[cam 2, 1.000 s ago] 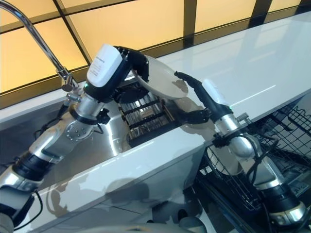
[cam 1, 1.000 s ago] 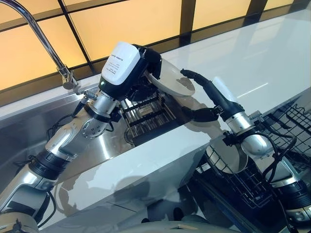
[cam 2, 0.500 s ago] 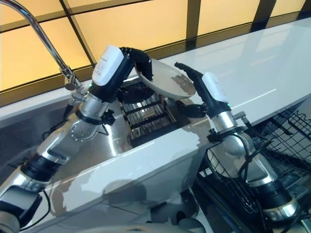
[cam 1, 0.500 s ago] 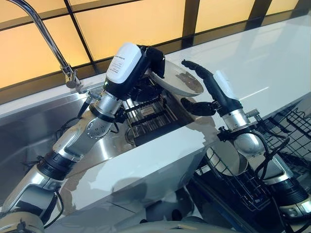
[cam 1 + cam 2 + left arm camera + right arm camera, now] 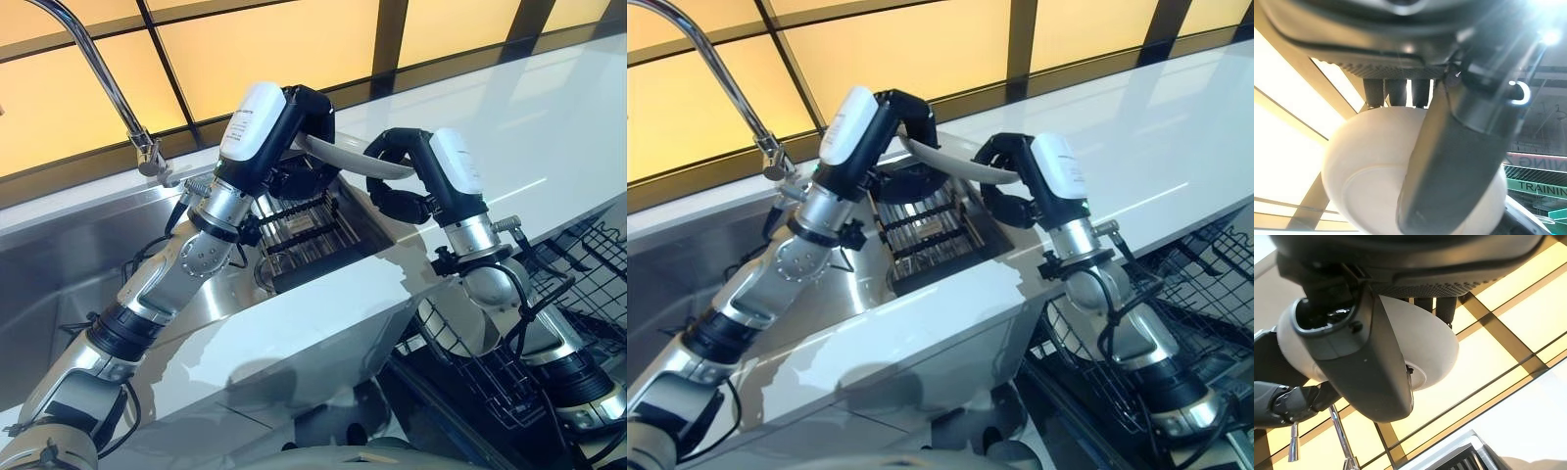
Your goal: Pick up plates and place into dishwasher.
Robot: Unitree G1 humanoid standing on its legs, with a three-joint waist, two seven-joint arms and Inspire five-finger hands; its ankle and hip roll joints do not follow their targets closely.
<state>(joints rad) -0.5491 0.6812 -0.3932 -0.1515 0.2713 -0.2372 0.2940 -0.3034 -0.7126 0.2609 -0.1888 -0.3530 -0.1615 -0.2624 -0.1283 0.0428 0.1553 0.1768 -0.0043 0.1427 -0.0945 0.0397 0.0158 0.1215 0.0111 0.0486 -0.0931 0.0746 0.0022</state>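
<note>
A white plate (image 5: 350,157) hangs steeply tilted above the sink, held between my two hands. My left hand (image 5: 299,108) grips its left rim, and in the left wrist view the thumb (image 5: 1449,166) lies across the plate's underside (image 5: 1366,166) with the fingers curled over the far edge. My right hand (image 5: 407,171) is shut on the right rim, fingers hooked over the top and thumb beneath. The right wrist view has the thumb (image 5: 1366,362) pressed over the plate (image 5: 1435,347).
Under the plate a dark dish rack (image 5: 304,230) sits in the steel sink (image 5: 59,264), with a tall faucet (image 5: 98,69) at the left. The white counter (image 5: 529,127) runs to the right. The dishwasher's wire basket (image 5: 578,264) lies at the lower right, with a pale dish (image 5: 456,328) in it.
My right hand swung in from open and apart, and has curled round the plate's right rim. The left hand has tilted the plate.
</note>
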